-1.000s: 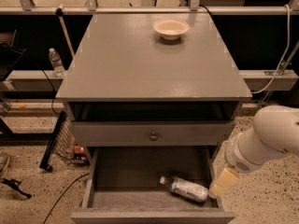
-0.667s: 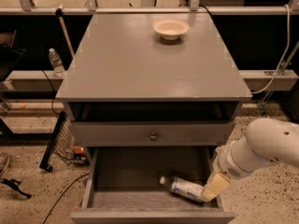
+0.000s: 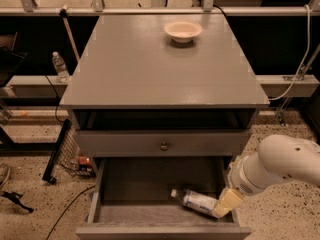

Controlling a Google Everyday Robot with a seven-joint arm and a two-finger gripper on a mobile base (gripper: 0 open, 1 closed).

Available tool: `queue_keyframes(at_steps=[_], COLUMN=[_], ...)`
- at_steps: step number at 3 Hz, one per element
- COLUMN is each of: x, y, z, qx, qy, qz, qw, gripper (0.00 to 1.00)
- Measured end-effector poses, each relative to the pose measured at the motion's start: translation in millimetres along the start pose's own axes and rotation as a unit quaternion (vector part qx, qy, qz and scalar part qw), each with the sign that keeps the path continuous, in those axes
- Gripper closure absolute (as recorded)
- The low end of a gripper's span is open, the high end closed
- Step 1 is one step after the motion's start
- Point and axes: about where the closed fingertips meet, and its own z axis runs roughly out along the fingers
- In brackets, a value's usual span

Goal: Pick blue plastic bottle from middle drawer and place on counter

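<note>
Now, bottle [image 3: 199,201]: on its side, drawer's [image 3: 140,184] 4 o'clock corner, cap toward 10.
Gripper [image 3: 227,202]: at bottle's base; grip state unclear to you.
Handling: likely light, slick, squashy; grasp its labelled middle.

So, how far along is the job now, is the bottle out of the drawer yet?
Done: the middle drawer stands open. In hand: the claw is low inside it, at the bottom end of the blue plastic bottle, which lies on its side on the drawer floor. Left: lift it out and set it on the counter, where a white bowl sits near the back.
</note>
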Motion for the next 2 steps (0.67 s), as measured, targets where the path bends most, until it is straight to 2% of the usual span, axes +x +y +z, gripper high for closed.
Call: queue_keyframes(at_steps=[1,2], x=[15,20], y=[-4,-5], z=[39,62], qx=[0.002,0.004], qy=[-0.007,-0.007], qz=[0.011,0.014], qw=[0.9999,0.9999], gripper=[0.0,0.0])
